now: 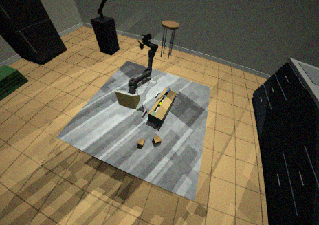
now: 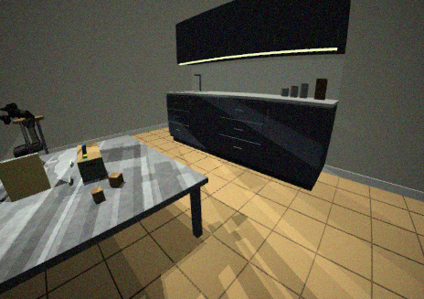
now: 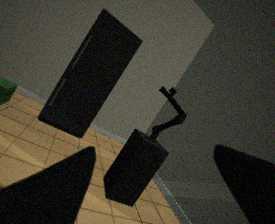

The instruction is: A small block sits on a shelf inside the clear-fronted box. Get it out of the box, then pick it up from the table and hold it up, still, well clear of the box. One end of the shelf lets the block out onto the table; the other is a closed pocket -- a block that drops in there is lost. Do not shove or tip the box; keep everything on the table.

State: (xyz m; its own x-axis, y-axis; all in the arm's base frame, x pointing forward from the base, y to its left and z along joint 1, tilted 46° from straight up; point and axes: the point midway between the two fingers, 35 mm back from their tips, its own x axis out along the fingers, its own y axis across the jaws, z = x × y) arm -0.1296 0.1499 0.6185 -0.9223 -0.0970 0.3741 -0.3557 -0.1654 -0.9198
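The box (image 1: 167, 106) (image 2: 93, 169) stands on the table with a tan wooden top. Small blue, yellow and green patches show along its long side in the top view. The yellow patch (image 1: 161, 103) (image 2: 85, 155) is near the middle; I cannot tell whether it is the block, and the shelf is too small to make out. My gripper (image 1: 140, 44) (image 3: 154, 152) is open, with nothing between its fingers. It is raised high behind the table's objects, well away from the box, and the wrist view faces the room.
A tan upright panel (image 1: 128, 100) (image 2: 25, 177) stands beside the box, near the arm's base. Two wooden cubes (image 1: 157, 140) (image 1: 141, 143) (image 2: 116, 179) (image 2: 98, 195) lie beyond one box end. Two small pale pieces (image 1: 157, 94) (image 1: 144, 113) lie along the box's panel side.
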